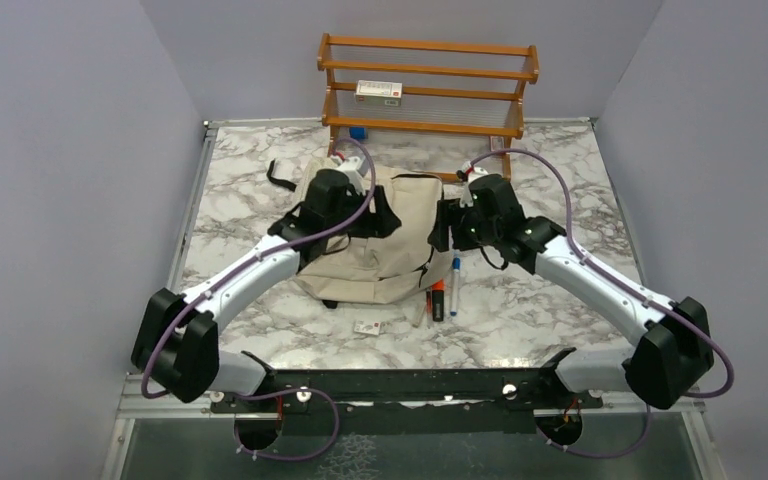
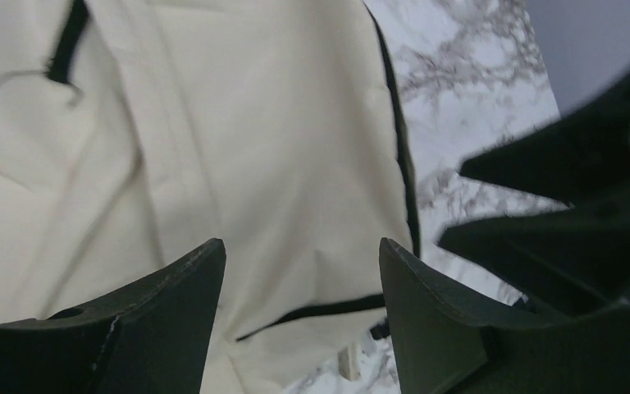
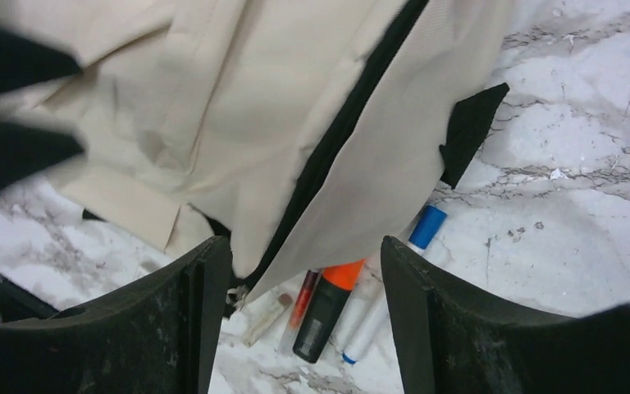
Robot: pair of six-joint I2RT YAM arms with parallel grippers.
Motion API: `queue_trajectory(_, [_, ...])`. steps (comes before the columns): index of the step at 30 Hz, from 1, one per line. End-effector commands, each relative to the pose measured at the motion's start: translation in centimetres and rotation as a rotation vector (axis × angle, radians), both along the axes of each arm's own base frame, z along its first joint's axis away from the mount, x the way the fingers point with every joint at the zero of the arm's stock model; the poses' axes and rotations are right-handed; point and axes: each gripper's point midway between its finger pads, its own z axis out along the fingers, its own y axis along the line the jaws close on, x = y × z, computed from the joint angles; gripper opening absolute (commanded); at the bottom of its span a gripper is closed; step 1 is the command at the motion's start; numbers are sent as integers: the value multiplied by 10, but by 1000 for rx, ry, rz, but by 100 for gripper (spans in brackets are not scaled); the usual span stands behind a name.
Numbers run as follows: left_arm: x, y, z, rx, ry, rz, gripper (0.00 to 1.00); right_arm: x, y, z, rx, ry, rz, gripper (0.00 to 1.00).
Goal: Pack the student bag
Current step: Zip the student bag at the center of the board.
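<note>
Cream fabric backpack with black straps (image 1: pixel 380 250) lies at the middle of the white marble desk (image 1: pixel 560 300), top toward the far edge. Your left jaws hover wide and empty above it, right jaws wide over its right side.

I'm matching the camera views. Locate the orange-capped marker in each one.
Top external: orange-capped marker lies just right of the student bag's near-right corner.
Left wrist: not in view.
Right wrist: bottom centre, below the bag's edge.
Shared landmark: the student bag.
</note>
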Motion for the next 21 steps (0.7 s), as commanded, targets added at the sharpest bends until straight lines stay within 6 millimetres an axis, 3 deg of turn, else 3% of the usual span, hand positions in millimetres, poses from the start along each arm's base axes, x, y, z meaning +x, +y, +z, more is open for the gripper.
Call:
queue_trajectory(1, [-33,-23,26,-32,-107,-15,70,37,6,2,72,13,-131,72])
queue_trajectory(7, [-63,-31,19,-6,-120,-31,70,48,22,-11,166,78,-104,67])
queue_trajectory(12, [-84,-44,0,63,-90,-63,70,51,20,-22,170,94,-107,58])
queue_trajectory(21, [-115,-72,-36,208,-72,-133,71,50,19,-28,190,106,-89,51])
